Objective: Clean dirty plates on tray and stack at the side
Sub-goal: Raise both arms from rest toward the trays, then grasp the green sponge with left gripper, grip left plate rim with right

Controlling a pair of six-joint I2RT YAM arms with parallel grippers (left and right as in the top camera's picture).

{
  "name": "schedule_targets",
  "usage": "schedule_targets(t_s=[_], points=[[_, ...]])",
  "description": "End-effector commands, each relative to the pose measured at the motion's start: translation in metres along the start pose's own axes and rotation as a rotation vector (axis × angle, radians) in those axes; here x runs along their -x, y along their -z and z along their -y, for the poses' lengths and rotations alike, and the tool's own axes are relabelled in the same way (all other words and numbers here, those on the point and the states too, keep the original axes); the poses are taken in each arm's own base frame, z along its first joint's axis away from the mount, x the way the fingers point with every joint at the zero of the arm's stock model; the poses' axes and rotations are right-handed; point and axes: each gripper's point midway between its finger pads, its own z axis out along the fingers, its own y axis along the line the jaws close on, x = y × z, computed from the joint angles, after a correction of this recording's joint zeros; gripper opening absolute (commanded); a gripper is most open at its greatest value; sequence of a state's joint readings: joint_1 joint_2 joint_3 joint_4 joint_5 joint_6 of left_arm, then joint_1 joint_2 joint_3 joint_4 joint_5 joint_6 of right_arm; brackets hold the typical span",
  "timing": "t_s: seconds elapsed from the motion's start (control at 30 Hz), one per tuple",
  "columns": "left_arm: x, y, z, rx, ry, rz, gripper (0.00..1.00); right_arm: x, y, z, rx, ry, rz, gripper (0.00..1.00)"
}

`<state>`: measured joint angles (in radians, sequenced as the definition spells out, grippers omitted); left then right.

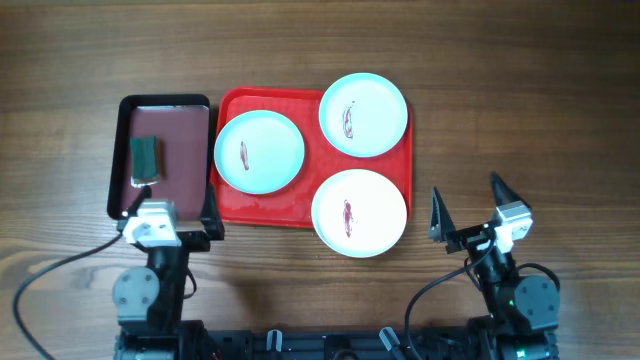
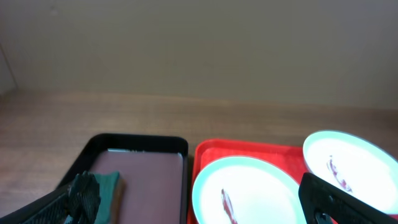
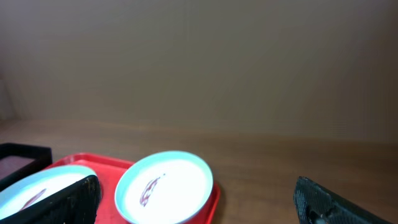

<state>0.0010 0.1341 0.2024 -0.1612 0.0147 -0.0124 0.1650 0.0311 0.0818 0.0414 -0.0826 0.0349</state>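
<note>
Three pale mint plates, each with a red smear, lie on the red tray (image 1: pixel 300 205): a left plate (image 1: pixel 259 152), a back right plate (image 1: pixel 363 114) and a front right plate (image 1: pixel 359 212) that overhangs the tray's front edge. My left gripper (image 1: pixel 168 212) is open and empty at the front of the maroon tray. My right gripper (image 1: pixel 468 203) is open and empty high above bare table right of the red tray. The left wrist view shows the left plate (image 2: pixel 249 193) and back right plate (image 2: pixel 354 165). The right wrist view shows the back right plate (image 3: pixel 165 186).
A smaller dark maroon tray with a black rim (image 1: pixel 165 155) sits left of the red tray and holds a green sponge (image 1: pixel 146 160), also in the left wrist view (image 2: pixel 106 186). Wooden table (image 1: pixel 520 110) surrounds both trays.
</note>
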Motion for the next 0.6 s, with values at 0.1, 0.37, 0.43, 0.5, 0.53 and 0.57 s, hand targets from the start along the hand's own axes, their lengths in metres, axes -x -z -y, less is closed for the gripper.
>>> schedule_targets(t_s=[0.1, 0.37, 0.43, 0.5, 0.53, 0.57], points=[[0.046, -0.009, 0.008, -0.016, 0.032, -0.110, 1.00, 0.036, -0.006, 0.002, -0.016, 0.081, 0.008, 1.00], [0.093, -0.031, 0.031, -0.098, 0.072, -0.359, 1.00, 0.069, -0.052, -0.009, 0.058, 0.050, -0.224, 1.00], [0.093, -0.038, 0.032, -0.092, 0.113, -0.440, 1.00, 0.071, -0.068, -0.009, 0.064, 0.009, -0.334, 1.00], [0.086, -0.042, 0.037, -0.111, 0.129, -0.536, 1.00, 0.073, -0.081, -0.013, 0.092, -0.011, -0.437, 1.00], [0.081, -0.045, 0.039, -0.114, 0.137, -0.587, 1.00, 0.074, -0.087, -0.016, 0.108, -0.021, -0.484, 1.00], [0.074, -0.047, 0.040, -0.118, 0.148, -0.658, 1.00, 0.075, -0.095, -0.019, 0.126, -0.036, -0.548, 1.00]])
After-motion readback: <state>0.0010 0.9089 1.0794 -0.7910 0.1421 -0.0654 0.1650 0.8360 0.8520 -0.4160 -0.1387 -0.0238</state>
